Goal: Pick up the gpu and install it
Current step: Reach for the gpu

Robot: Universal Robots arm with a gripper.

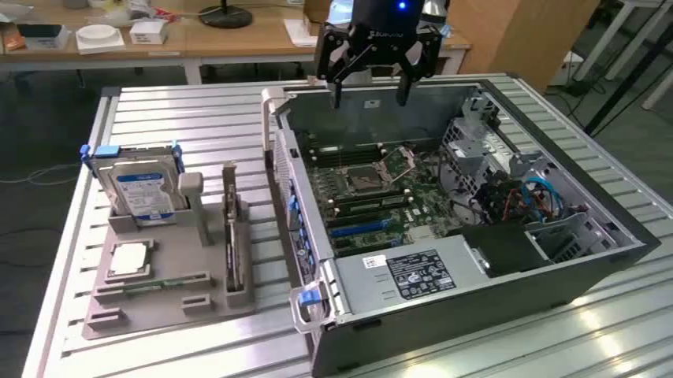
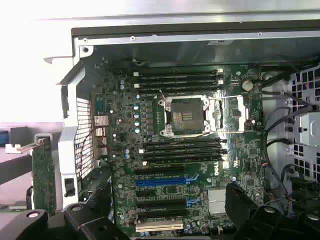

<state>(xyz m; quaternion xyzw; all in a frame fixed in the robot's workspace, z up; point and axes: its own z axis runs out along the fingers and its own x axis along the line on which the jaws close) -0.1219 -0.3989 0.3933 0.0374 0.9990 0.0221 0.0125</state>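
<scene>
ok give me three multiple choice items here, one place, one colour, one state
1. Where is the gpu? A standing in the grey holder B plugged into the motherboard C lying on the floor
2. What colour is the hard drive label? A red B blue C yellow
3. The gripper is A shut on the gpu B open and empty C shut on nothing
Answers: 1 A, it stands on edge in a holder slot; 2 B, the label is blue; 3 B, jaws apart above the case, nothing between them.
</scene>
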